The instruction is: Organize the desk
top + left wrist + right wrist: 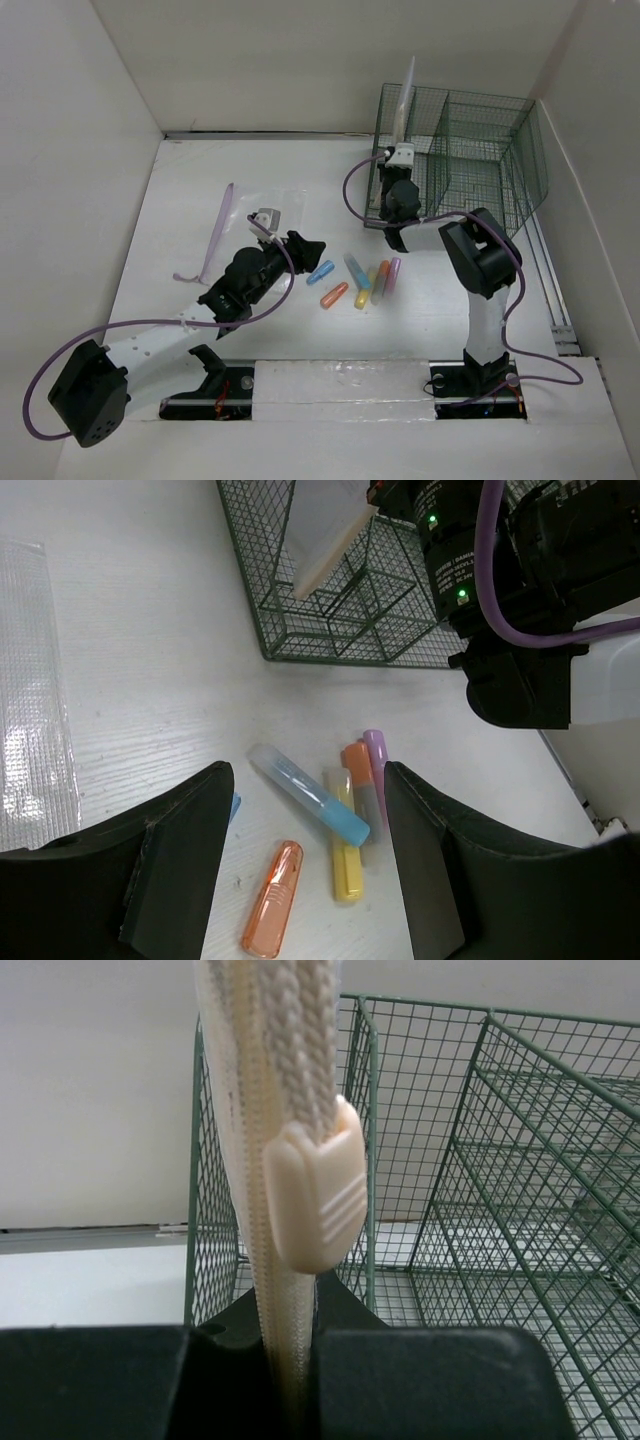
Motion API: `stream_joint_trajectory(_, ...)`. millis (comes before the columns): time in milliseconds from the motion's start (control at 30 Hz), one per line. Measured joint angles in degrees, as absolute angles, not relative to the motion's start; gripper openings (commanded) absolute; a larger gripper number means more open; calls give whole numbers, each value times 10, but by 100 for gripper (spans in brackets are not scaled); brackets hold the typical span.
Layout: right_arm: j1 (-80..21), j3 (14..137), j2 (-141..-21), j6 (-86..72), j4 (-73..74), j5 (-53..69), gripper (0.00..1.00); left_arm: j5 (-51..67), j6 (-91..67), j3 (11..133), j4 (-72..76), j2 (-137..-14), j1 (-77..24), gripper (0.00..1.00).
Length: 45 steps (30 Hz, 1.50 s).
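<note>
The white desk (250, 180) holds several highlighters: a blue one (320, 272), an orange one (334, 294), a clear-capped blue one (357, 270), a yellow one (365, 290), an orange-grey one (380, 280) and a purple one (393, 272). My left gripper (300, 250) is open and empty, hovering just left of them; in the left wrist view (305, 870) the orange highlighter (273, 898) and the yellow one (345, 850) lie between its fingers. My right gripper (400, 140) is shut on a cream zipper pouch (405, 95), held upright at the rack's left compartment. The right wrist view (290, 1360) shows the pouch (270, 1110).
A dark green wire-mesh rack (470, 150) stands at the back right; it shows in the left wrist view (340, 630) and the right wrist view (500, 1210). A clear mesh pouch with purple trim (218, 232) lies at the left. White walls enclose the desk.
</note>
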<state>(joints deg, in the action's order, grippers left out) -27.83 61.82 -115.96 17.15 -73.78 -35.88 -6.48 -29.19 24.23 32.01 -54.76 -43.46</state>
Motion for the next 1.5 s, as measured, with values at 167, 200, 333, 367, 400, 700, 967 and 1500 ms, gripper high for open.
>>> stream_joint_trajectory(167, -281, 618, -1160, 172, -740, -374, 7, -65, -290, 239, 321, -553, -435, 57)
stream_joint_trajectory(200, -282, 618, -1162, 172, -741, -378, 7, -65, -290, 239, 321, -554, -435, 57)
stream_joint_trajectory(333, -287, 618, -1168, 173, -742, -397, 32, -65, -290, 238, 324, -554, -435, 57)
stream_joint_trajectory(367, -288, 618, -1168, 172, -742, -402, 39, -65, -290, 238, 324, -554, -435, 57)
stream_joint_trajectory(400, -290, 617, -1168, 173, -743, -406, 45, -65, -290, 236, 325, -554, -435, 57)
stream_joint_trajectory(700, -294, 583, -1091, 116, -644, -405, 89, -64, -291, 230, 335, -554, -435, 57)
stream_joint_trajectory(967, -296, 620, -968, 14, -429, -402, 100, -58, -293, 230, 335, -550, -435, 57)
stream_joint_trajectory(1500, -213, 1025, -972, -104, 163, -286, 100, -38, -293, 229, 336, -527, -435, 58)
